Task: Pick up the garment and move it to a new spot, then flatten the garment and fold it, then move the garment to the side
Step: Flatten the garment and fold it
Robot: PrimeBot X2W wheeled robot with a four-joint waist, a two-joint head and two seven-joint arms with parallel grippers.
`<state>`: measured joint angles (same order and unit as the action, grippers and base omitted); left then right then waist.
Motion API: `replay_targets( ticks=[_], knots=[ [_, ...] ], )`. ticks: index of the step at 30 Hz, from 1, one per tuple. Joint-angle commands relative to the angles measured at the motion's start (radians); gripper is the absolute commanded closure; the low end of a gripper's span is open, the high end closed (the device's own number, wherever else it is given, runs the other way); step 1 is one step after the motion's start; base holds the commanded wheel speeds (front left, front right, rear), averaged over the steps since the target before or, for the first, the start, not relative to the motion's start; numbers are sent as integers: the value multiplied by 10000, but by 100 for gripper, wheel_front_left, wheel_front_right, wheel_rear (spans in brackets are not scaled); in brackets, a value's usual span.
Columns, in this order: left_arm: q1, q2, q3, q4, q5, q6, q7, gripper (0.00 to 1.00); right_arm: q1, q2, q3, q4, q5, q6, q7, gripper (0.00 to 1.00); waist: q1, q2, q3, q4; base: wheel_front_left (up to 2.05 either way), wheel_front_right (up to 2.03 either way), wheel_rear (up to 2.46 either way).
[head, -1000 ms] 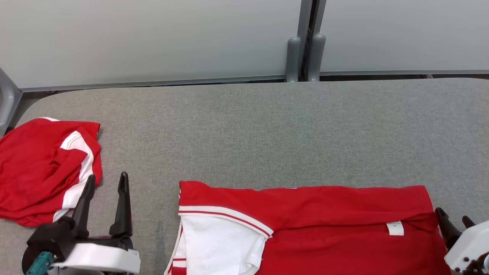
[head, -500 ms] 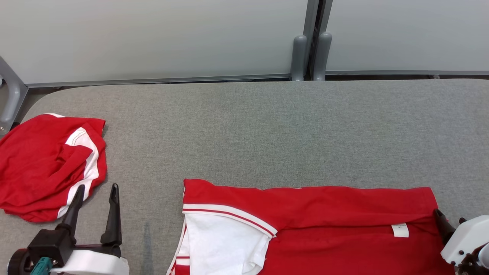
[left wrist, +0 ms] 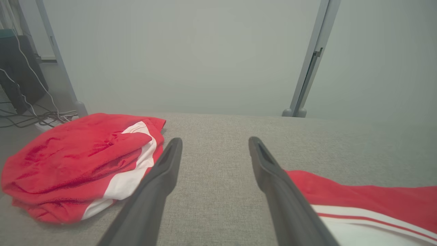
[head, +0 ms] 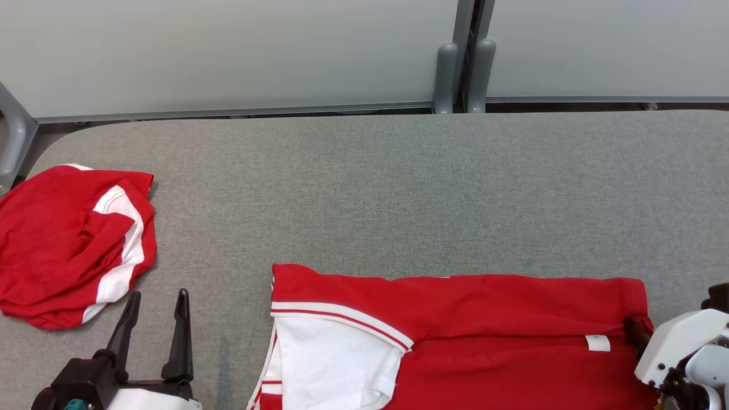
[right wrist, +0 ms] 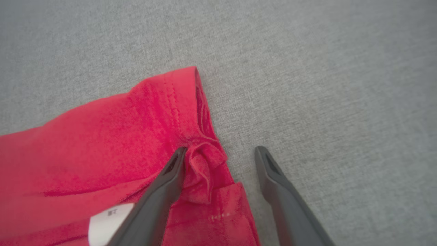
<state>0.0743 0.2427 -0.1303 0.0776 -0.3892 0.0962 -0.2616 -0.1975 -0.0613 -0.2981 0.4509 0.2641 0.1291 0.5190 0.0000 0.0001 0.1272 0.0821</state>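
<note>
- The red garment with a white panel and striped trim (head: 455, 319) lies spread at about 5 o'clock on the grey fabric-covered table (head: 398, 188). Its near part runs off the head view's lower edge. A small white label (head: 597, 343) sits near its 3 o'clock end.
- Our right tool (right wrist: 222, 149) is spread wide and has nothing in it. One finger rests against a small bunched fold at the garment's 3 o'clock edge, and the other stands over bare table just beside the cloth.
- Our left tool (head: 158, 295), at 7 o'clock, is equally wide and empty. It hovers over bare table and touches no cloth.
- We judge the step in hand to be taking hold of the garment's 3 o'clock end to pull it over to the right.
- To do it well, we should close the right tool on the full hem, not just the loose pucker, or only one layer may lift.
- We should then draw that end to the right, so that the cloth stays taut.
- A crumpled red and white garment (head: 68, 245) lies at 9 o'clock, near the table's rounded corner. The left arm should keep clear of it.
- The table's woven cover looks likely to drag on cotton, so we would lift rather than slide.
- Pale grey partition panels (head: 228, 51) and grey metal posts (head: 464, 74) stand at 12 o'clock. Cables (left wrist: 34, 116) trail on the floor beyond the table.
</note>
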Motion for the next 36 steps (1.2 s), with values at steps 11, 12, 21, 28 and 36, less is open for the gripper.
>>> replay_targets(
  ticks=[11, 12, 21, 28, 36],
  knots=[
    [-107, -201, 198, 626, 112, -530, -43, 0, 454, 187, 610, 507, -68, 25, 238, 100, 0, -1, -98, 77, 0, 0, 0],
    [-76, -200, 193, 684, 100, -540, -43, 0, 405, 159, 435, 398, -169, 15, 103, 100, 0, -1, -106, 50, 0, 0, 0],
    [-107, -275, 258, 842, 166, -735, -44, 0, -246, 52, -2145, -557, -1695, 8, -957, 100, 0, -1, -244, -90, 0, 0, 0],
    [-72, -306, 312, 897, 187, -796, -44, 0, -558, 61, -3449, -1364, -2642, 16, -1230, 100, 0, -1, -319, -150, 0, 0, 0],
    [-124, -370, 378, 1047, 180, -778, -44, 0, -113, 84, -2287, -1913, -2146, 18, -823, 100, 0, -1, -387, -113, 0, 0, 0]
  ],
)
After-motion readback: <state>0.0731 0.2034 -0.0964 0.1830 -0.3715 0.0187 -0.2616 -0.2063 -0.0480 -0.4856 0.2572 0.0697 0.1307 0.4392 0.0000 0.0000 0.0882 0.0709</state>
